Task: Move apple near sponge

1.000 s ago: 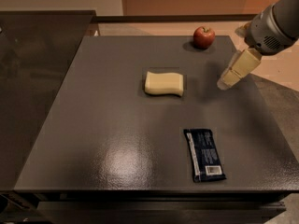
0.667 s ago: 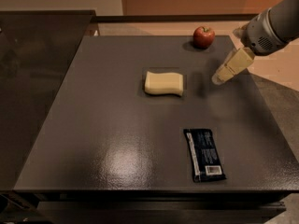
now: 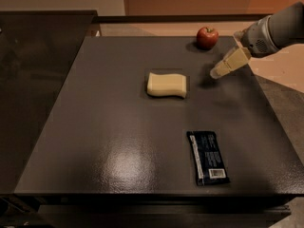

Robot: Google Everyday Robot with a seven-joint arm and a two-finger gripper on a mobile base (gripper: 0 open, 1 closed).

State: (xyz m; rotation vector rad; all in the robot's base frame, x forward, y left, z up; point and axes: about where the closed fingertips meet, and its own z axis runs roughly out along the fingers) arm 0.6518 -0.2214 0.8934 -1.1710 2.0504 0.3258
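Apple (image 3: 207,37) has not moved over the last second. It sits at the far edge of the table (image 3: 95,141), just beyond the fingertips and slightly to their picture-left, not touching them.

Change noted: only the gripper (image 3: 216,72) has shifted. Its tip has crept picture-left and a little toward the far edge. You are closing on the apple and have not reached it. The fingers (image 3: 231,60) are spread wide open, and they hold nothing. Judgement: this is the approach phase with no grasp begun, and you will not need to spread them further before coming down over the fruit.

Count, largest first:
- Table: one, dark and glossy.
- Snack wrapper (image 3: 208,157): one, dark blue and flat, well apart from the fingertips on the near side.
- Sponge (image 3: 166,85): one, pale yellow, picture-left of the fingertips and a little nearer the camera, apart from them.
- Gripper: one, entering from the picture-right.
- Apple: one, red.

Sponge and wrapper positions unchanged. The apple is well apart from the sponge, so the move remains to be done.
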